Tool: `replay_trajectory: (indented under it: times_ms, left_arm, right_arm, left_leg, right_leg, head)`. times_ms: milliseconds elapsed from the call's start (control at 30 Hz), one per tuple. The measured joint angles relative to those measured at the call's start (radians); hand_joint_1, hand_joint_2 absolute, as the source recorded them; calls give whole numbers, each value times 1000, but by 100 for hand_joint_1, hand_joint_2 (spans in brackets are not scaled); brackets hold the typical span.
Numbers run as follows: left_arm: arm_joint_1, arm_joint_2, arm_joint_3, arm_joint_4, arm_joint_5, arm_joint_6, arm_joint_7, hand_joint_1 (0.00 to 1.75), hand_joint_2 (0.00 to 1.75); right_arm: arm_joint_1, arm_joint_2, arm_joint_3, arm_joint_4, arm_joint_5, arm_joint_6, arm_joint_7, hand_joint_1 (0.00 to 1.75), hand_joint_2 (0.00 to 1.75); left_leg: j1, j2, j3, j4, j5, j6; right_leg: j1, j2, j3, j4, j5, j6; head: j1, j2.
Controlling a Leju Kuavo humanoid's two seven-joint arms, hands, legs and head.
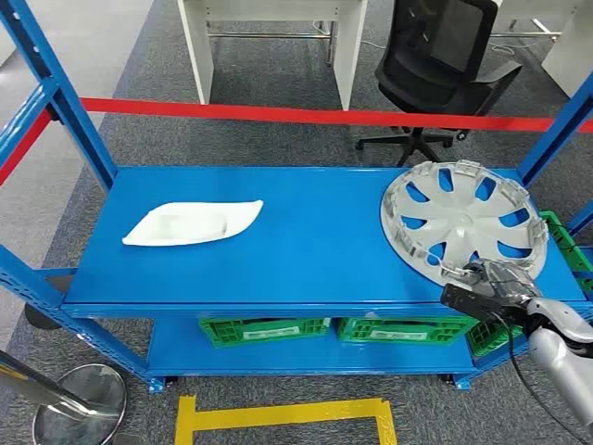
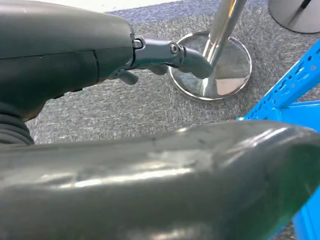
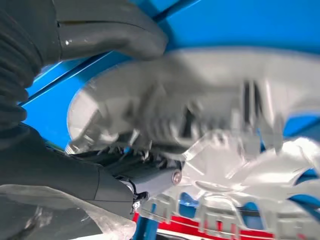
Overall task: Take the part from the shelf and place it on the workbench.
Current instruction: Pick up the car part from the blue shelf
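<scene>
My right robot hand (image 1: 483,283) at near rim of round silver plastic wheel cover (image 1: 463,218), fingers hooked on rim, gripping it. Cover tilted on right end of blue metal shelf (image 1: 315,232), directly ahead of hand. Left robot hand (image 2: 166,52) hangs over floor, holding nothing; right arm nearer.

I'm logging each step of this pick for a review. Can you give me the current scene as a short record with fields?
part: round silver plastic hubcap, tilted, near rim lifted off the shelf
support: top level of the blue metal shelf
right hand: right hand grips the hubcap's near rim
left hand: left hand hangs low over grey carpet, holding nothing
other item on shelf: white elongated plastic trim piece, lying flat toward the left
below: green plastic crates on the lower level
stage: part grasped, not yet clear of the shelf
</scene>
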Motion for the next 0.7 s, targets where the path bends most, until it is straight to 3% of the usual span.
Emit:
replay_trajectory:
  times_ms: [67,133,167,200,233,300,333,400,500,533,567,633,667,700]
  left_arm:
    - [-1,0,0,0,0,0,0,0,0]
    - [0,2,0,0,0,0,0,0,0]
    - [2,3,0,0,0,0,0,0,0]
    - [3,4,0,0,1,0,0,0,0]
    - [4,6,0,0,1,0,-1,0,0]
    - [5,9,0,0,2,0,-1,0,0]
    - [4,9,0,1,2,0,-2,0,0]
    - [4,8,1,2,3,-1,-4,0,0]
    - [6,9,2,3,4,-1,-5,0,0]
    - [5,10,2,3,5,-1,-6,0,0]
    - [5,10,3,3,7,-1,-9,0,0]
    - [6,10,4,3,11,-8,-18,0,0]
    - [7,11,5,3,15,-13,-25,0,0]
    - [8,11,6,3,18,-19,-31,0,0]
  right_arm:
    - [0,0,1,-1,-1,0,0,175,175]
    - [-1,0,2,-2,-3,-1,3,175,175]
    - [0,0,3,-2,-4,-2,5,175,175]
    - [0,0,3,-2,-4,-5,8,175,175]
    - [1,0,3,-2,-5,-8,11,175,175]
    - [3,0,3,-2,-6,-14,14,175,175]
    - [4,-1,3,-2,-6,-16,15,175,175]
    - [10,-3,2,-3,-6,-21,17,175,175]
    - [23,-5,1,-4,-4,-28,21,175,175]
    - [26,-5,1,-4,-3,-30,22,175,175]
    - [30,-5,2,-4,-1,-34,25,175,175]
    - [39,-5,3,-5,7,-52,33,175,175]
    - [43,-4,5,-5,12,-65,38,175,175]
    - [47,-3,6,-6,18,-79,41,175,175]
  left_leg:
    - [1,1,-23,54,-35,-5]
    - [7,1,-75,174,-97,-16]
    - [10,1,-97,220,-112,-21]
    - [14,2,-105,236,-107,-26]
    - [18,2,-95,214,-83,-31]
    - [26,3,-38,94,-16,-42]
    - [28,1,-13,39,4,-41]
    - [27,-2,7,-6,10,-28]
    - [25,-3,4,-7,12,-2]
    - [25,-2,3,-8,14,5]
    - [25,-1,1,-10,16,11]
    - [20,1,-6,-9,19,18]
    - [18,1,-9,-9,20,20]
    - [15,1,-10,-9,20,21]
  right_leg:
    - [-1,0,3,-3,3,-3]
    - [-3,0,6,-4,4,-5]
    - [-3,0,6,-4,3,-4]
    - [-5,1,6,-2,2,-2]
    - [-7,2,7,0,0,1]
    - [-12,5,6,11,-7,12]
    - [-13,7,4,20,-12,19]
    - [-10,11,-3,29,-18,33]
    - [-12,12,-11,30,-23,47]
    - [-13,12,-19,47,-37,50]
    - [-14,11,-37,85,-63,52]
    - [-15,10,-104,220,-136,54]
    - [-15,11,-137,287,-162,54]
    - [-15,11,-157,326,-169,52]
  head:
    - [-4,0]
    - [-7,0]
    - [-6,0]
    - [-6,0]
    - [-6,0]
    - [-6,0]
    - [-8,0]
    - [-9,0]
    - [-9,0]
    - [-8,0]
    - [-7,0]
    - [-5,0]
    - [-4,0]
    - [-4,0]
